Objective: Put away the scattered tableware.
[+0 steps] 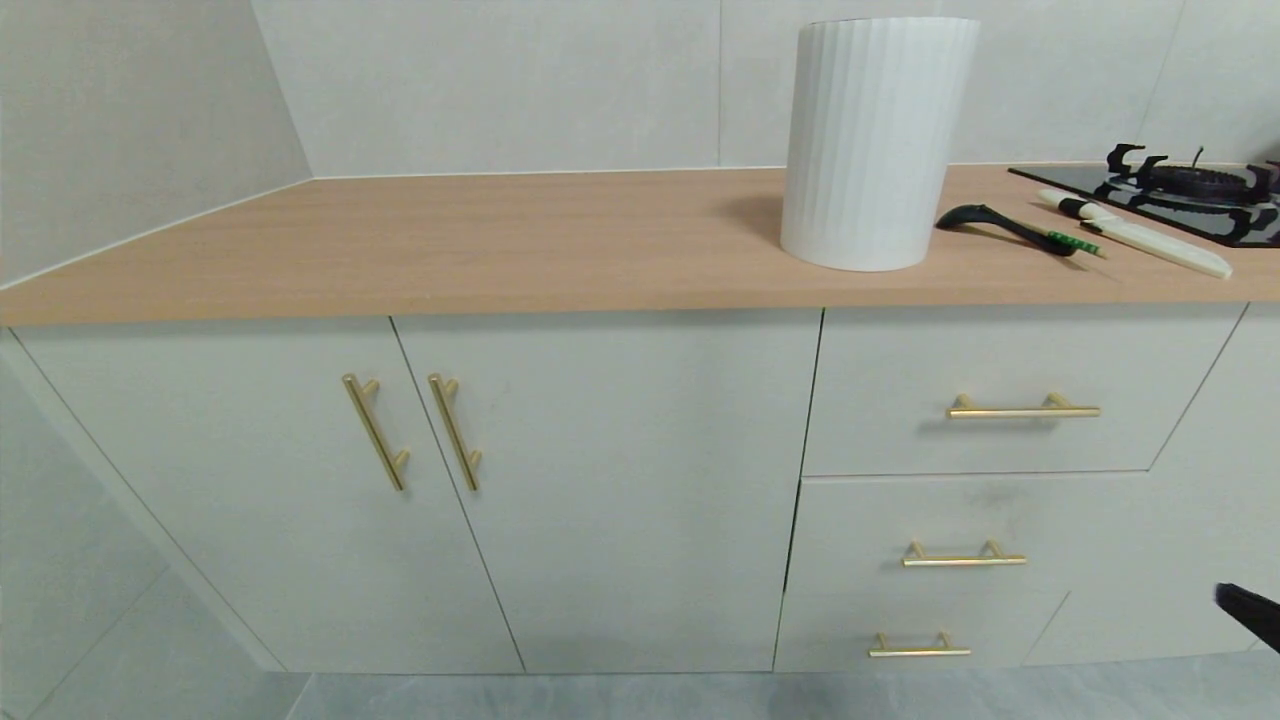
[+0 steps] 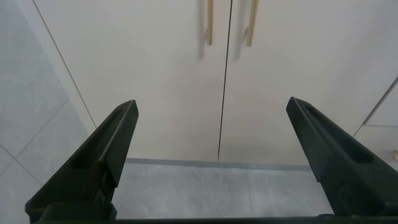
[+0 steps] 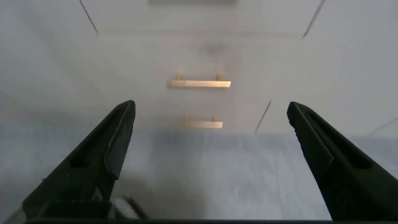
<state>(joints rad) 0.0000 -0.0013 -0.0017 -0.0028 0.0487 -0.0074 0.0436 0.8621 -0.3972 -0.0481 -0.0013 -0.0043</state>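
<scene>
On the wooden counter (image 1: 500,250) at the right lie a black ladle with a green-striped handle (image 1: 1010,229) and a white knife (image 1: 1135,232) with a black band. A tall white ribbed container (image 1: 872,140) stands just left of them. My left gripper (image 2: 211,112) is open and empty, low in front of the double cabinet doors (image 2: 224,81). My right gripper (image 3: 211,118) is also open and empty, low in front of the lower drawers (image 3: 199,84). A black tip of the right arm (image 1: 1250,610) shows at the lower right edge of the head view.
A black gas hob (image 1: 1190,190) sits at the far right of the counter. Below are two cabinet doors with gold handles (image 1: 410,430) and three drawers with gold handles (image 1: 1022,410). Tiled walls close the back and left. Grey floor (image 1: 600,695) lies below.
</scene>
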